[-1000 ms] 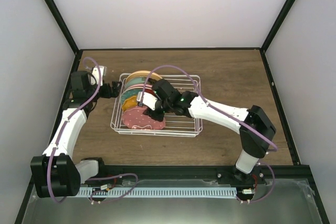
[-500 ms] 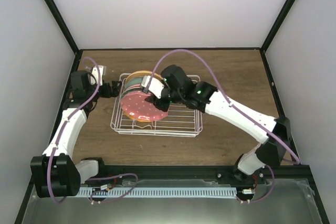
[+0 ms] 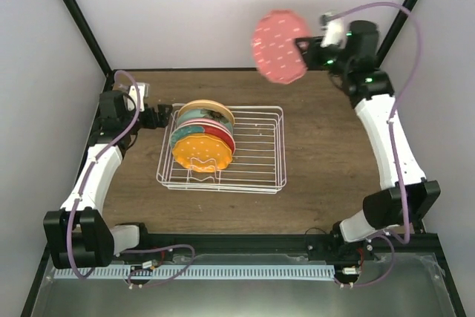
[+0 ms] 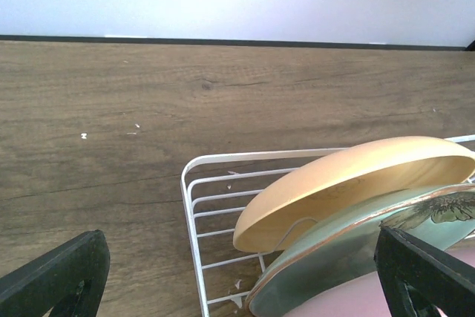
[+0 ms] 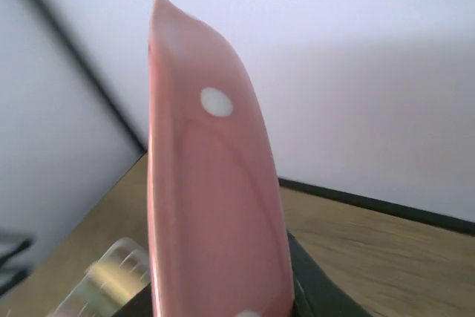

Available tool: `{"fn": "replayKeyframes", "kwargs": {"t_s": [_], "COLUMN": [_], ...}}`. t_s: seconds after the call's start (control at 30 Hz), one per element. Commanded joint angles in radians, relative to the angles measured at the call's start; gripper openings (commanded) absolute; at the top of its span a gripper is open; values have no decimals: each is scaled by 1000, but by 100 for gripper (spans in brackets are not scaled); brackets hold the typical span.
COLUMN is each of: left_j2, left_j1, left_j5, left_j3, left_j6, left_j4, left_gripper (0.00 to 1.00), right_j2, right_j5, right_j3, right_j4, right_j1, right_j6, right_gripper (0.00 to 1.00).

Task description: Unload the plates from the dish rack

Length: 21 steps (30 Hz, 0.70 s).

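**Up and away: dotted pink plate leaves the rack**

Up it has gone! Half a second ago the dotted pink scalloped plate (image 3: 278, 47) was only just rising out of the basket. Now it hangs high over the far right of the brown wood-grain table (image 3: 326, 161), well apart from everything else.

Starting on the left, the left gripper (image 3: 162, 118) has barely shifted and sits just beside the far-left corner of the white wire dish rack (image 3: 260, 176). Its wrist camera shows its two black fingers (image 4: 59, 276) spread wide, with nothing held between them.

Inside the rack's left part, the other plates stand on edge, leaning. A pale yellow round plate (image 3: 206, 106) is at the far end, with a teal plate (image 4: 334, 246) close against it. Nearest us is the dotted orange scalloped plate (image 3: 199, 155).

Over to the right, the right gripper (image 3: 303, 46) is clamped on the pink plate's rim. The right wrist view shows that plate edge-on and upright, white dots showing, with a dark finger (image 5: 308, 295) against its side.
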Motion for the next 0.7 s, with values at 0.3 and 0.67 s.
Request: {"fn": "replayKeyframes", "kwargs": {"t_s": [0.3,0.67], "left_j2": [43,33], "left_j1": [-3,-4], "left_j5": [23,27], "left_j3": [65,38], "left_j6": [-40,-67], "left_j4": [32,33], "left_gripper": [100,100], "right_j2": [142,279], "right_j5": [-249,-249], "right_j3": [-349,-467], "right_j4": [296,419], "right_j1": [-536,-593], "right_j6": [543,606], "right_gripper": [1,1]}}
